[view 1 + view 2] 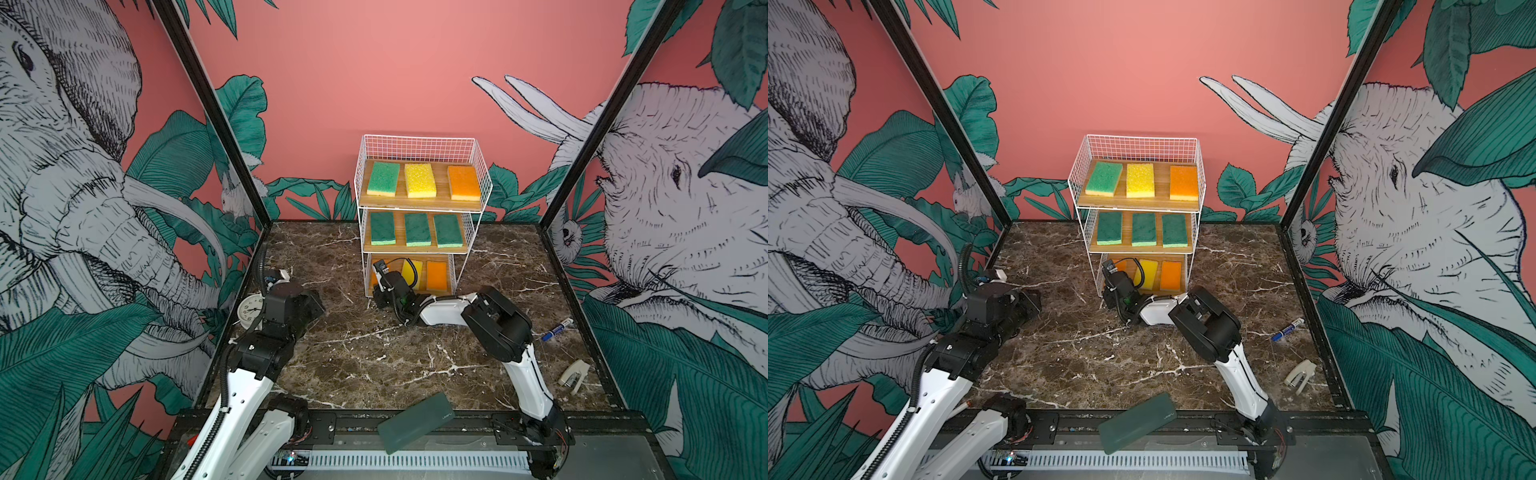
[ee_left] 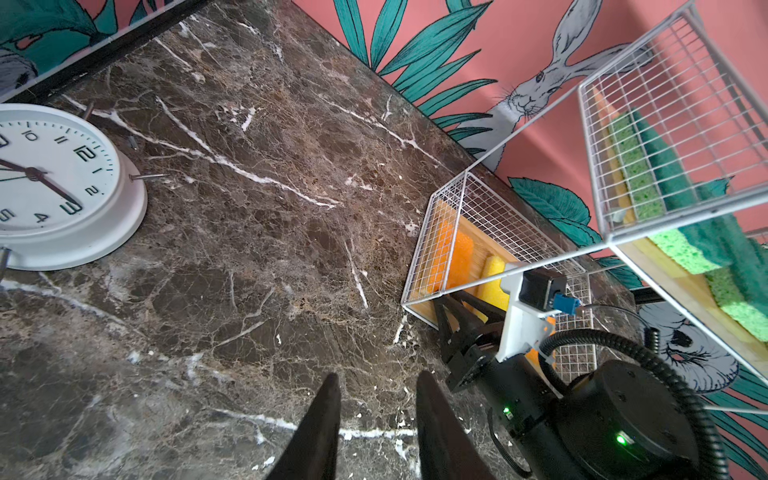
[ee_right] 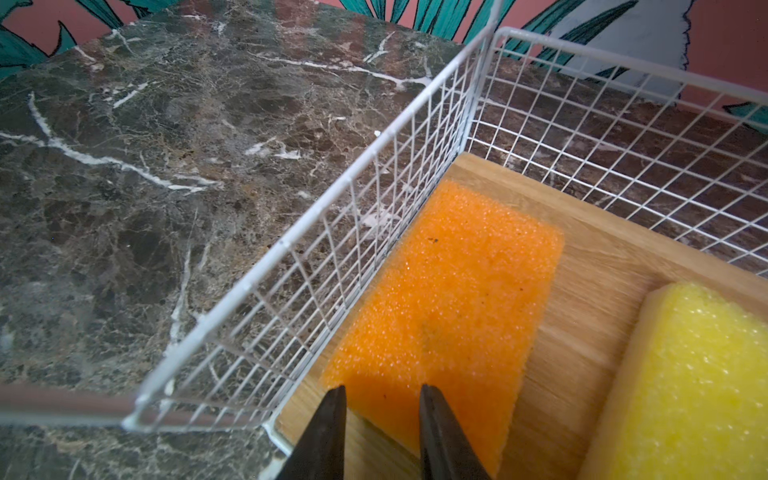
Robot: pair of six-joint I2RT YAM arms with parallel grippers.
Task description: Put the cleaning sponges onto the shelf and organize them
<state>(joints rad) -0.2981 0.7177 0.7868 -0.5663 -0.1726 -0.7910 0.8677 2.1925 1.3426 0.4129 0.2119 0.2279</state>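
The shelf [image 1: 419, 143] stands at the back middle of the table. Its top board carries a green [image 1: 383, 178], a yellow [image 1: 419, 180] and an orange sponge [image 1: 464, 183]. Three dark green sponges [image 1: 417, 229] lie on the middle board. The bottom board holds a yellow [image 1: 411, 274] and an orange one [image 1: 436, 276]. A further orange sponge [image 3: 449, 299] lies flat at that board's left end. My right gripper [image 3: 382, 388] reaches in over its near edge, open and gripping nothing. My left gripper [image 2: 376, 376] hovers open over bare marble, left of the shelf.
A white alarm clock [image 1: 250, 309] sits by the left wall, close to my left arm. A dark green translucent slab [image 1: 415, 422] lies on the front edge. A blue marker [image 1: 557, 329] and a white stapler [image 1: 573, 376] lie at the right.
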